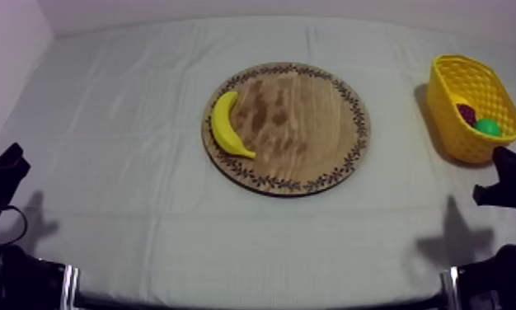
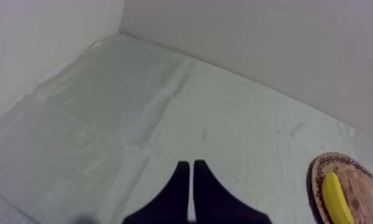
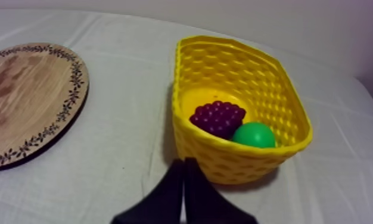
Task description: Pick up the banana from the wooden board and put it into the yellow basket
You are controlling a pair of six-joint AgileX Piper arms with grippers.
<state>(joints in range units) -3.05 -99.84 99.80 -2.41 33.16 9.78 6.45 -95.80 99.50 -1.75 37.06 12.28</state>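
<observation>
Yellow banana [image 1: 228, 125] lies on wooden board's [image 1: 311, 124] left edge, long axis near-to-far, ahead & to the right of left gripper [image 2: 190, 165], which is nearer than right gripper [image 3: 183, 162] by the yellow basket [image 1: 455, 132]; both grippers' fingers pressed together, holding nothing.

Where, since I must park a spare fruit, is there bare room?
Bare cloth lies between the wooden board and the yellow basket, and widely left of the board. The board is free right of the banana. Crowded: the basket, holding grapes and a green fruit.
</observation>
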